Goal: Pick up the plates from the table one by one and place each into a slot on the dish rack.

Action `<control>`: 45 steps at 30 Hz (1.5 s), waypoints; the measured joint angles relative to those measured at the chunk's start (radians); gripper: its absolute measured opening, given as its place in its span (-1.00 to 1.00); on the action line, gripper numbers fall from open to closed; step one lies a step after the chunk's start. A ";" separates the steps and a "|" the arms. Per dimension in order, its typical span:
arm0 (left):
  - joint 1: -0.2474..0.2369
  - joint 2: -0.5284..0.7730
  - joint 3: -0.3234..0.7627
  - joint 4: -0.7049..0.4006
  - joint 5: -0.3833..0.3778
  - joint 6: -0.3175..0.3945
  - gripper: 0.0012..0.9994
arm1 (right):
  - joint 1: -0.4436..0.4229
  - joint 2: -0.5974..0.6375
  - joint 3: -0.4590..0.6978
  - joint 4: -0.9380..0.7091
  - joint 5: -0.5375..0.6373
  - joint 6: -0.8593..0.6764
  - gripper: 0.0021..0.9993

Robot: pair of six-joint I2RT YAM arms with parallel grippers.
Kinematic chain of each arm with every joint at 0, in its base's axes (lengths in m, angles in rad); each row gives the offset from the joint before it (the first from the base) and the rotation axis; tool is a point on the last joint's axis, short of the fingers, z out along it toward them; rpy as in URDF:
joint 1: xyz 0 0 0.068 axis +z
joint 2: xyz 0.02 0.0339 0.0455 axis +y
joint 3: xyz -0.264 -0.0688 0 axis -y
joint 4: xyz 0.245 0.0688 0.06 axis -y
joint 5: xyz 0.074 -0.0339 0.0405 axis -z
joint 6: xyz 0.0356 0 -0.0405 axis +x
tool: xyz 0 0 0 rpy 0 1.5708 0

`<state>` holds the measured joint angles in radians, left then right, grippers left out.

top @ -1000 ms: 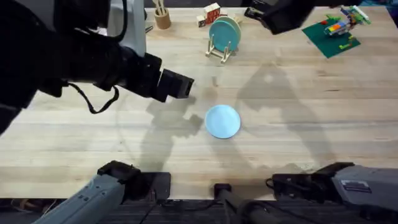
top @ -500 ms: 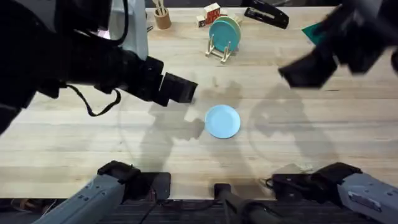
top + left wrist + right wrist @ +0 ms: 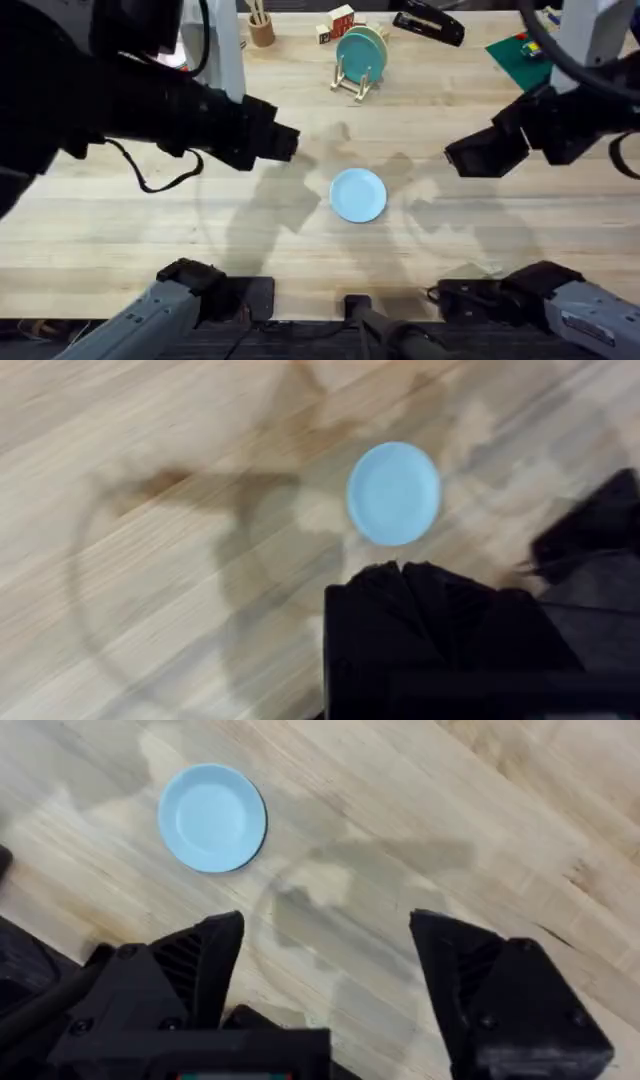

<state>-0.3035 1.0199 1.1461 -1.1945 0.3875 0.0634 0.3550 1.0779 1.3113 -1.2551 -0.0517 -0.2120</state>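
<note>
A pale sky blue plate (image 3: 358,194) lies flat in the middle of the wooden table (image 3: 520,240). It also shows in the left wrist view (image 3: 393,493) and the right wrist view (image 3: 212,817). At the back stands the dish rack (image 3: 352,86) with a teal plate (image 3: 357,53) upright in a slot, a cream-yellow plate just behind it. My left gripper (image 3: 285,143) hovers to the plate's left and back, its fingers (image 3: 378,582) pressed together and empty. My right gripper (image 3: 468,158) hovers to the plate's right, its fingers (image 3: 205,955) spread wide and empty.
A wooden cup of sticks (image 3: 261,28), small red and white blocks (image 3: 338,20) and a black tool (image 3: 428,24) line the back edge. A green baseplate with bricks (image 3: 518,58) lies at the back right. Bare wood surrounds the blue plate.
My right arm has swung from the table's far back down to the right side of the blue plate. My left gripper has moved slightly to the right and toward the table's front. The plates have not moved.
</note>
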 joint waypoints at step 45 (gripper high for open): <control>0.132 0.151 -0.669 0.811 0.558 -0.206 -0.92 | 0.000 0.000 0.000 -0.004 0.000 0.038 0.99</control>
<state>-0.1715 1.1714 0.4770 -0.3838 0.9451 -0.1429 0.3550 1.0779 1.3113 -1.2587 -0.0521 -0.1736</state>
